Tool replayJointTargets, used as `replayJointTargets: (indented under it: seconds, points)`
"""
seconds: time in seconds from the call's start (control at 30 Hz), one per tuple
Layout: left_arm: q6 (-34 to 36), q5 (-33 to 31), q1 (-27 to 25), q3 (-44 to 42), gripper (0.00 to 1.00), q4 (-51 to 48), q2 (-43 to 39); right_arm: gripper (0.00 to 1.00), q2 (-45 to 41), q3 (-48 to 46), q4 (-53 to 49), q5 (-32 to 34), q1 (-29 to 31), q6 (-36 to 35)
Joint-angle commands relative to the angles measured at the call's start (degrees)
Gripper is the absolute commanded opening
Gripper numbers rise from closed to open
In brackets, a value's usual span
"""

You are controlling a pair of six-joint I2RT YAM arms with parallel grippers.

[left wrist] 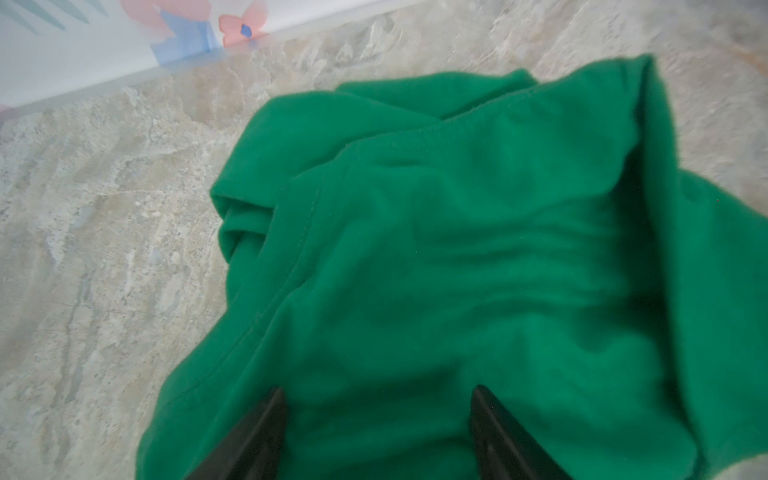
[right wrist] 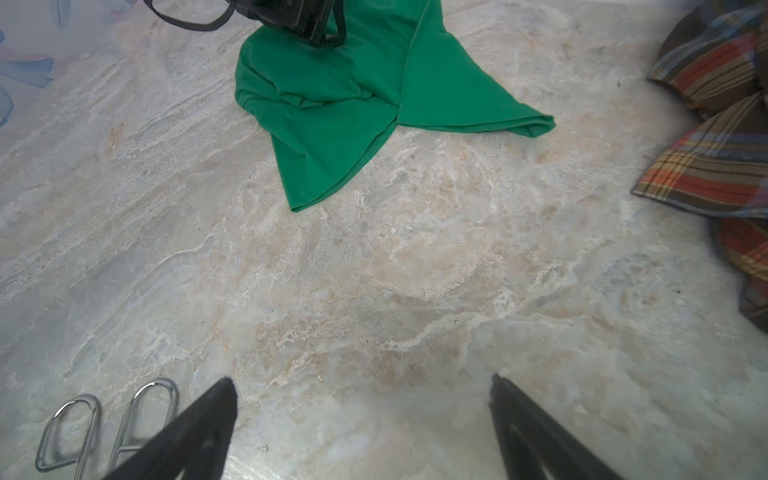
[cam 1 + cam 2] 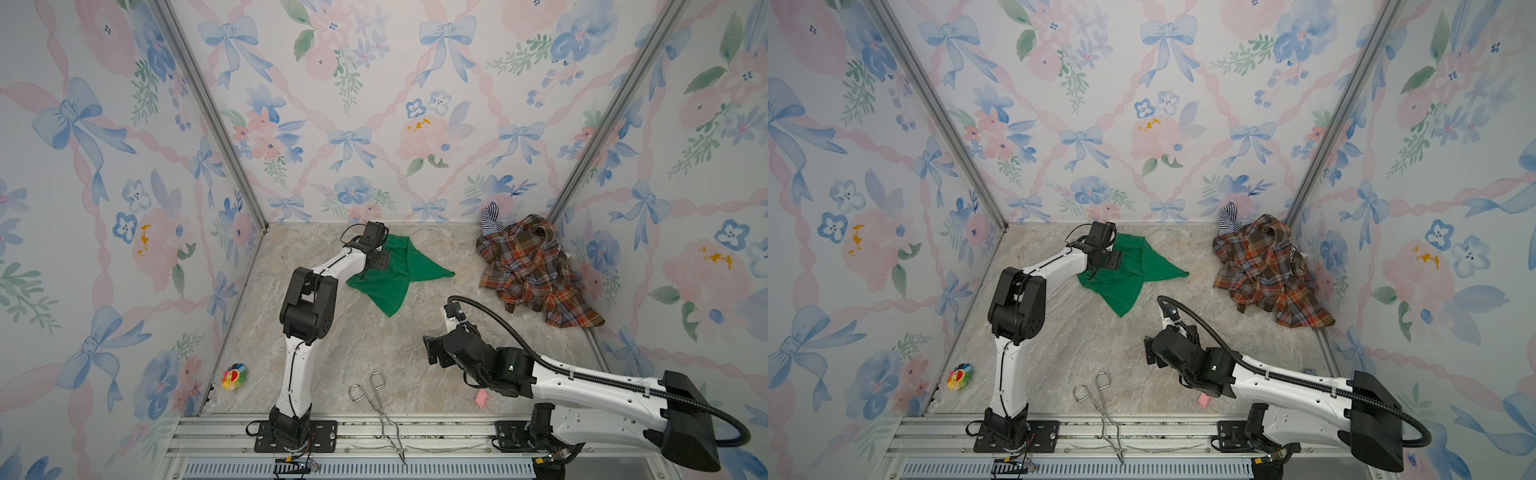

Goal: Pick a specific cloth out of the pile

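**Stock on my table: cloth apart from the pile**

- Green cloth (image 3: 395,276): plain, unpatterned, lying crumpled on the marble-look tabletop (image 3: 357,357), far centre, well apart from the pile. A stitched hem shows in my left wrist view. No label, tag or print that I can read on it.
- My left gripper (image 1: 378,432): over the far-left part of the green cloth, jaws apart, with green fabric showing between the two dark fingers (image 1: 257,436). Whether the fingers press the fabric I cannot tell; that view is blurred.
- My right gripper (image 2: 361,415): jaws spread wide over bare tabletop, near right of centre, holding nothing.
- Pile (image 3: 536,270): far right corner, against the wall. Orange-brown plaid shirt (image 3: 1273,270) on top and spreading nearward; navy-and-white striped cloth (image 3: 490,220) poking out at its far-left edge.
- Metal tongs (image 3: 380,409): near centre, loop handles pointing far, tips over the aluminium rail.
- Small flower-shaped toy (image 3: 234,376), many-coloured: near left corner.
- Pink scrap (image 3: 482,398): near right, partly under my right arm.
- Wallpaper: bows and flowers, no lettering.
- Writing or brand marks: none legible on any item.
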Motion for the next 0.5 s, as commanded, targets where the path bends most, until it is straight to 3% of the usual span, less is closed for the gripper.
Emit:
replayJointTargets:
  seconds: [0.0,0.1,0.13,0.47]
  points:
    - [0.7,-0.4,0.3,2.0,0.47,-3.4,0.6,0.97,-2.5,-0.3,-2.7,3.7,0.5,0.6]
    - [1.1,0.8,0.3,2.1,0.07,-3.3,-1.6,0.97,-3.7,-1.5,-3.2,5.0,0.5,1.9]
    - [1.4,0.8,0.2,2.2,0.0,-3.2,-2.9,0.97,-4.0,-1.7,-3.1,5.2,0.5,1.9]
    - [5.1,2.3,0.8,10.1,0.0,-3.2,-18.5,0.97,-4.1,1.2,-3.4,5.8,-0.9,0.1]
